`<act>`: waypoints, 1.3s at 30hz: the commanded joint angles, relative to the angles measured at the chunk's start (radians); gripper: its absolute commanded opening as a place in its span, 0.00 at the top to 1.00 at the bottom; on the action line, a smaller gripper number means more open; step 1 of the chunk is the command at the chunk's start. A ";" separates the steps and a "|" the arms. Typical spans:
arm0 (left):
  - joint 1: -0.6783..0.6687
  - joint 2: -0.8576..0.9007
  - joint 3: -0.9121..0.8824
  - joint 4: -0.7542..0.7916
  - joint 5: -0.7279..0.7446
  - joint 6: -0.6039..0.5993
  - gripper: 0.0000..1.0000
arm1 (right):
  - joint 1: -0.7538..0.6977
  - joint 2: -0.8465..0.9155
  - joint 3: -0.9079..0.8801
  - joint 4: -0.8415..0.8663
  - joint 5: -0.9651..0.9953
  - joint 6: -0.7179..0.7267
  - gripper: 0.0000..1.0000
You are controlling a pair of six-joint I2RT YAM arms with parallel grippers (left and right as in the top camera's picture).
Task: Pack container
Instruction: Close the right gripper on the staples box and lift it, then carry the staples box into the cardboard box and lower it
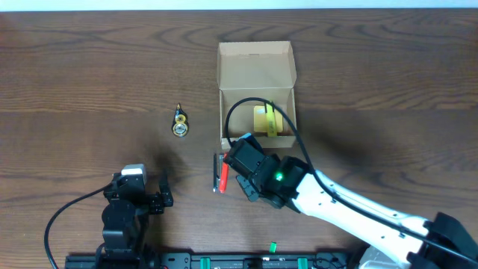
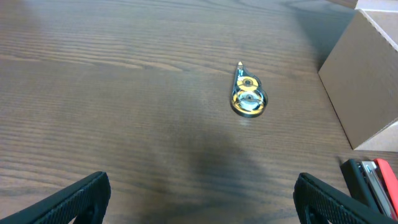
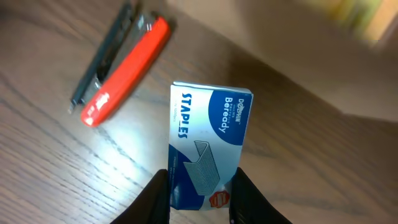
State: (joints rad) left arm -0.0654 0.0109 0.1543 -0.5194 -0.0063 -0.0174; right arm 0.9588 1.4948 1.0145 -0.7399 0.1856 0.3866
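Note:
The tan cardboard container (image 1: 256,90) stands open at the table's middle back, flap lid raised, with a yellow item (image 1: 267,120) inside; its side wall shows in the left wrist view (image 2: 367,81). My right gripper (image 3: 200,199) is shut on a blue staples box (image 3: 208,143), held just above the table in front of the container. A red and black stapler (image 1: 221,173) lies left of it, and shows in the right wrist view (image 3: 121,62). A yellow correction-tape dispenser (image 1: 180,122) lies left of the container, and shows in the left wrist view (image 2: 249,98). My left gripper (image 2: 199,202) is open and empty.
The right arm's black cable (image 1: 246,108) loops over the container's opening. A small green piece (image 1: 272,245) lies near the table's front edge.

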 commanded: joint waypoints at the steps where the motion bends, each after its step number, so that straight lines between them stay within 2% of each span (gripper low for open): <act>1: 0.006 -0.006 -0.013 0.000 -0.001 0.018 0.05 | 0.002 -0.025 0.068 0.004 0.089 0.010 0.84; 8: 0.006 -0.006 -0.013 0.000 -0.001 0.018 0.05 | -0.090 -0.024 0.119 0.087 0.215 0.009 0.86; 20: 0.006 -0.006 -0.013 0.000 -0.001 0.018 0.05 | -0.341 0.080 0.119 0.227 0.135 -0.044 0.90; 30: 0.006 -0.006 -0.013 0.000 -0.001 0.018 0.05 | -0.356 0.254 0.119 0.258 0.095 -0.051 0.90; 36: 0.006 -0.006 -0.013 0.000 -0.001 0.018 0.05 | -0.356 0.286 0.119 0.259 0.087 -0.051 0.91; 38: 0.006 -0.006 -0.013 0.000 -0.001 0.018 0.05 | -0.356 0.286 0.119 0.260 0.087 -0.051 0.90; 39: 0.006 -0.006 -0.013 0.000 -0.001 0.018 0.05 | -0.356 0.286 0.119 0.260 0.087 -0.051 0.86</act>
State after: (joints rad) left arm -0.0654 0.0109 0.1543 -0.5194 -0.0067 -0.0174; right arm 0.6098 1.7737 1.1183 -0.4812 0.2714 0.3508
